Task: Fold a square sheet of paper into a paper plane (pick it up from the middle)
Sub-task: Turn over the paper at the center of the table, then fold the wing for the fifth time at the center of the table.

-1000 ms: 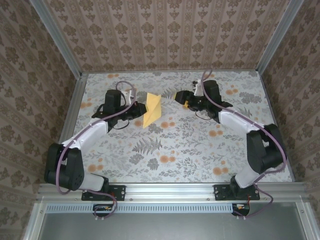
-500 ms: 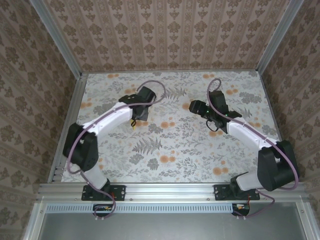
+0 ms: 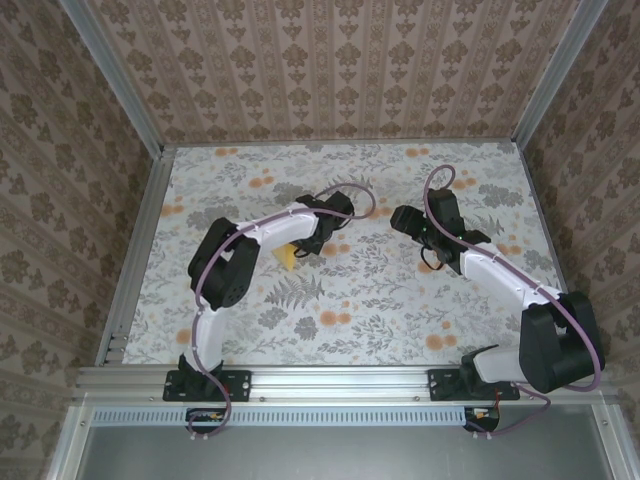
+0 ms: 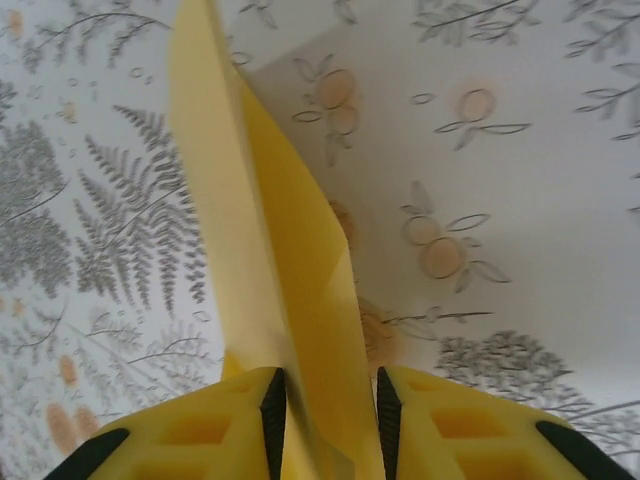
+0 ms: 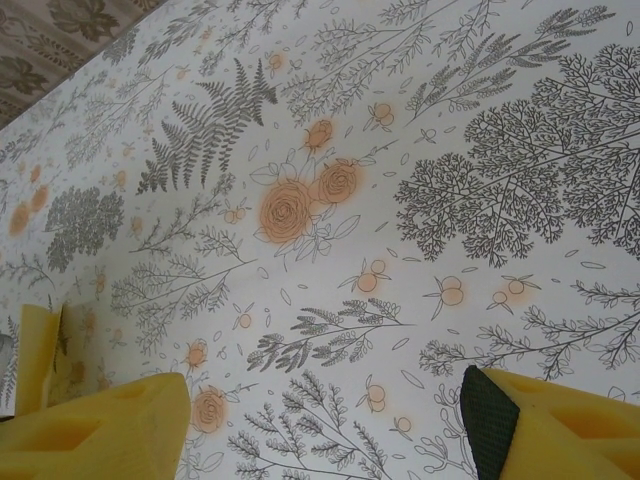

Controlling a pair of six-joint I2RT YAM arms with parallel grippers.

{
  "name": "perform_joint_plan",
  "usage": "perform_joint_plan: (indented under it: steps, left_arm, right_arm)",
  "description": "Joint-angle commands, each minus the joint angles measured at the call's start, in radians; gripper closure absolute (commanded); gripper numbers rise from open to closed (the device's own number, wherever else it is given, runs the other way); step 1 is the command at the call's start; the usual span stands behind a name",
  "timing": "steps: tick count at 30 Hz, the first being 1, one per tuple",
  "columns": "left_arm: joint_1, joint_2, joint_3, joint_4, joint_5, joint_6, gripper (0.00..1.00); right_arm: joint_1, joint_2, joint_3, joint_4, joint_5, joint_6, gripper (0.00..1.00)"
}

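**Yellow paper dart stands on end between left hand's pads**

From above, the left arm doubles back over the flower-printed counter (image 3: 400, 300), elbow raised, wrist bent down and toward its own base. The left hand (image 3: 298, 243) points at a small wedge of yellow paper (image 3: 287, 259), left of the counter's middle. The right arm reaches in from its corner in a long sweep, and the right hand (image 3: 400, 216) hangs level with the left wrist, well apart from the paper.

At the left wrist, the yellow paper (image 4: 290, 260) rises as a narrow, sharply creased blade, thin and matte, tapering away from the camera. It sits between the left hand's (image 4: 330, 395) black pads (image 4: 273, 405), which stand close on either side. Whether they pinch it cannot be told.

At the right wrist, the right hand (image 5: 325, 420) is spread wide, blocky yellow fingers (image 5: 100, 425) apart over grey ferns and orange roses.
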Motion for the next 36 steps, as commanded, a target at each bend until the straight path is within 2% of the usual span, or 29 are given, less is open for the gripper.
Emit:
perform_joint_plan:
  steps: [1, 9, 13, 18, 20, 25, 29, 32, 36]
  left_arm:
    - [-0.007, -0.007, 0.059, -0.025, 0.087, -0.009, 0.62]
    - [0.022, -0.179, 0.003, 0.102, 0.396, -0.007, 0.38]
    - [0.111, -0.319, -0.120, 0.228, 0.590, -0.050, 0.30]
    - [0.259, -0.472, -0.306, 0.361, 0.747, -0.100, 0.22]
    - [0.322, -0.522, -0.381, 0.393, 0.774, -0.116, 0.20]
    - [0.461, -0.639, -0.513, 0.401, 0.737, -0.125, 0.10]
    - [0.581, -0.725, -0.623, 0.425, 0.749, -0.145, 0.04]
    - [0.663, -0.778, -0.695, 0.442, 0.766, -0.162, 0.00]
    - [0.754, -0.824, -0.766, 0.455, 0.806, -0.173, 0.00]
  right_arm:
    - [-0.009, -0.020, -0.017, -0.011, 0.031, 0.016, 0.26]
    - [-0.011, -0.019, -0.018, 0.000, -0.007, 0.004, 0.26]
    - [0.013, 0.004, 0.010, 0.002, -0.049, -0.020, 0.26]
    - [0.112, 0.042, 0.064, -0.001, -0.053, -0.051, 0.26]
    - [0.174, 0.091, 0.097, -0.008, -0.030, -0.066, 0.25]
    - [0.321, 0.192, 0.201, -0.023, -0.005, -0.090, 0.22]
    - [0.440, 0.312, 0.318, -0.047, -0.002, -0.109, 0.18]
    - [0.520, 0.409, 0.414, -0.081, 0.000, -0.123, 0.17]
    - [0.585, 0.520, 0.522, -0.119, -0.014, -0.119, 0.17]
